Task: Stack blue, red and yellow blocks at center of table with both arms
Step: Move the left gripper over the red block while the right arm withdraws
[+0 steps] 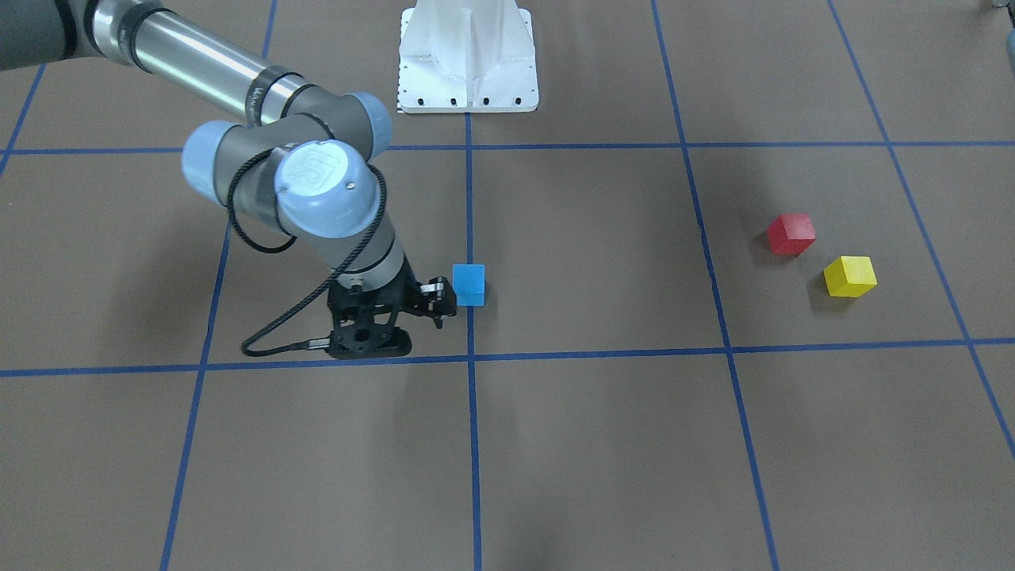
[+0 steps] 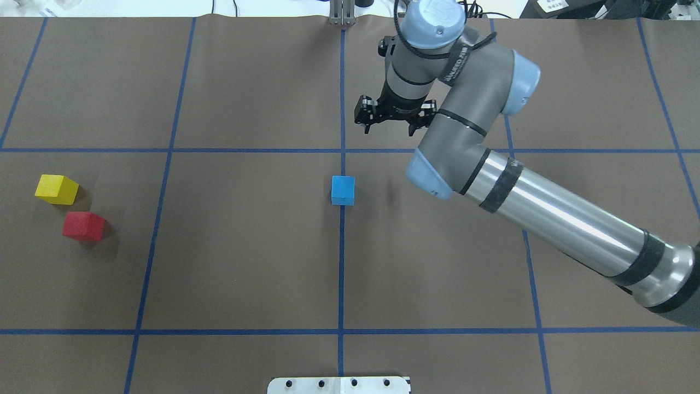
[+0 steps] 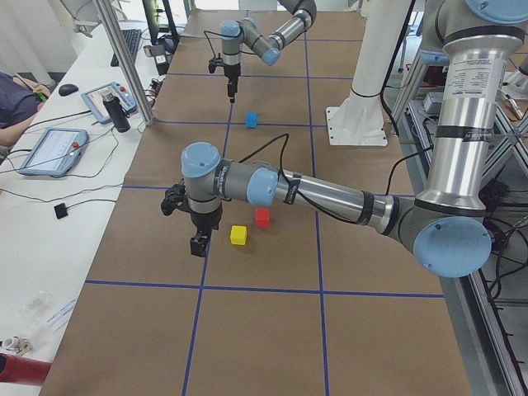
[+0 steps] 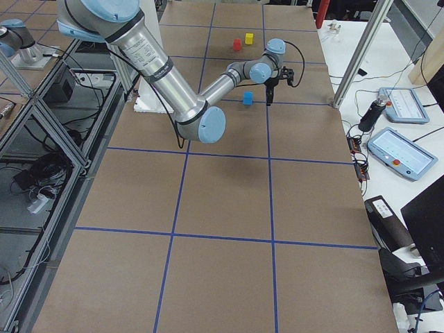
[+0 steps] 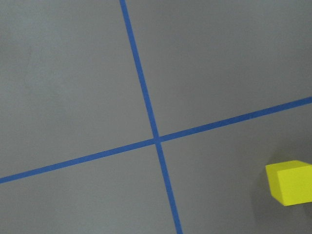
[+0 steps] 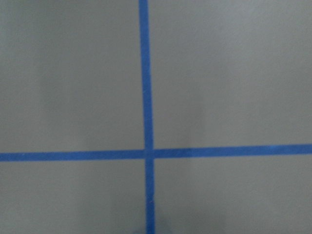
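Brown counter (image 2: 246, 262), blue tape grid (image 2: 341, 273). At centre, blue block (image 2: 343, 190) sits as likely stack base; right tool (image 2: 388, 131) near it, spread wide, empty. Off left, red block (image 2: 83, 226), yellow block (image 2: 56, 189) beside left tool (image 3: 198, 245); it too is spread wide.

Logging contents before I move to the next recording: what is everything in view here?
blue block: one, blue, on the middle tape line at the table's centre.
red block: one, red, far on the robot's left side.
yellow block: one, yellow, close beside the red one, not touching.
table: one, brown.
tape lines: several, blue, a grid on the table.
mount: one, white, at the robot's edge.
tablets: two, grey, on the side bench.
right claw: one, black, open, empty, beyond the blue block.
left claw: one, black, near the yellow block; open.
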Motion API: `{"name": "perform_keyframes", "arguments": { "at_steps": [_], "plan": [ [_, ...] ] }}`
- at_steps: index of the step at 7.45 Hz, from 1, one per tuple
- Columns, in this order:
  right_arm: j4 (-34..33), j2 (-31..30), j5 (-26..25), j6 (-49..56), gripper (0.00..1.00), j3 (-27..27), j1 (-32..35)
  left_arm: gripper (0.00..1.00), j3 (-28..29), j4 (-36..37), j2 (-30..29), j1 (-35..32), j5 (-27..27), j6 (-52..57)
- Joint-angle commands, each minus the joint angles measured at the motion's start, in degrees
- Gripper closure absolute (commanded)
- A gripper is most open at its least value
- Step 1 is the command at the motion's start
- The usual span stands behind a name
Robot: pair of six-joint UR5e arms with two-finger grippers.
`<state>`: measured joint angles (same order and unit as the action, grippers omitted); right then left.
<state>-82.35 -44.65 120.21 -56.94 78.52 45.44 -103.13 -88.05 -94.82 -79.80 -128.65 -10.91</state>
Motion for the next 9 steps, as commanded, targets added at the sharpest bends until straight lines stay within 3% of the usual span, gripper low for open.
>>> {"name": "perform_keyframes", "arguments": {
  "at_steps": [1, 3, 5, 9],
  "plan": [
    [-0.44, -6.57, 3.79, 11.46, 0.00, 1.46, 7.70, 0.00, -6.63, -6.12, 1.56, 13.13, 3.91, -24.32],
    [-1.75, -9.31, 6.26, 20.68, 0.00, 0.94, 12.81, 0.00, -6.38, -27.43, 9.97, 24.63, 12.49, -40.61],
    [-1.93, -10.64, 6.09, 23.63, 0.00, 0.85, 13.80, 0.00, -6.03, -29.20, 10.36, 30.83, 15.44, -44.89],
    [-1.84, -10.90, 6.00, 23.54, 0.00, 0.32, 13.71, 0.00, -2.25, -29.46, 10.18, 33.48, 16.33, -44.28]
  ]
}}
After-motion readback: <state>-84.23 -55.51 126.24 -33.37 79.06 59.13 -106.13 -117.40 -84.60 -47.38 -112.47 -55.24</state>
